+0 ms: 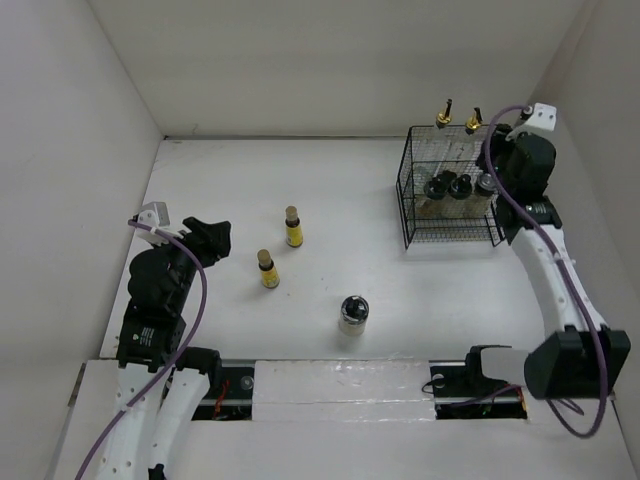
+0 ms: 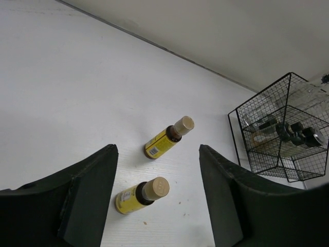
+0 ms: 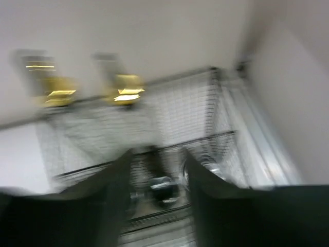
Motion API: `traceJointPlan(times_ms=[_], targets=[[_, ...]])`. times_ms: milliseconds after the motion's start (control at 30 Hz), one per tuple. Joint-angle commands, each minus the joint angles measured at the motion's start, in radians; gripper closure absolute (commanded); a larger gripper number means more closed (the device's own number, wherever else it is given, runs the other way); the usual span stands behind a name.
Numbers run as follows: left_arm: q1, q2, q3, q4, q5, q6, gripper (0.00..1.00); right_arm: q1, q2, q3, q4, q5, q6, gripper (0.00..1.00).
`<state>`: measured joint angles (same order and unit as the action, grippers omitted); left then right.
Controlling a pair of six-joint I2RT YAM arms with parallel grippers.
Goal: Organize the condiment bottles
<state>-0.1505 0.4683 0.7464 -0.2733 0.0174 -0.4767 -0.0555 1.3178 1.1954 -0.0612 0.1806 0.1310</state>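
Two yellow bottles with tan caps stand on the white table, one farther (image 1: 293, 227) and one nearer (image 1: 267, 269); both show in the left wrist view (image 2: 168, 138) (image 2: 142, 194). A cream jar with a black lid (image 1: 353, 314) stands alone near the front. My left gripper (image 1: 213, 238) is open and empty, left of the yellow bottles. The black wire basket (image 1: 412, 190) holds two gold-spouted cruets (image 1: 444, 112) and cream jars (image 1: 449, 190). My right gripper (image 3: 157, 170) is above the basket's right side, jaws apart; the view is blurred.
White walls close in the table at the back, left and right. The basket stands at the back right near the right wall. The arm bases sit on the near edge.
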Motion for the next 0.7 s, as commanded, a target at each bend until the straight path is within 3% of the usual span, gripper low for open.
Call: traceJointPlan(times_ms=[0,100,167,300,333,433,533,667], targets=[[-0.004,-0.003,0.002,0.031,-0.008,0.009,0.41,0.144,-0.138,-0.098,0.138,-0.146,0.007,0.66],[-0.004,-0.003,0.002,0.031,-0.017,0.009,0.47,0.337,-0.21,-0.216,0.149,-0.217,0.019,0.98],[-0.004,-0.003,0.002,0.031,-0.017,0.009,0.47,0.498,-0.255,-0.288,0.161,-0.205,0.019,0.98],[-0.004,-0.003,0.002,0.031,-0.027,0.009,0.47,0.722,-0.405,-0.439,0.034,-0.159,0.019,0.49],[-0.004,0.007,0.002,0.031,-0.011,0.009,0.46,0.758,-0.46,-0.457,0.002,-0.159,0.019,0.28],[0.005,0.007,0.002,0.04,0.0,0.009,0.43,0.885,-0.528,-0.493,-0.162,-0.188,0.019,0.1],[0.016,0.018,0.002,0.04,0.0,0.009,0.41,1.006,-0.552,-0.516,-0.267,-0.202,0.067,0.07],[0.026,0.007,0.002,0.04,0.013,0.009,0.41,1.117,-0.554,-0.577,-0.214,-0.193,0.107,0.13]])
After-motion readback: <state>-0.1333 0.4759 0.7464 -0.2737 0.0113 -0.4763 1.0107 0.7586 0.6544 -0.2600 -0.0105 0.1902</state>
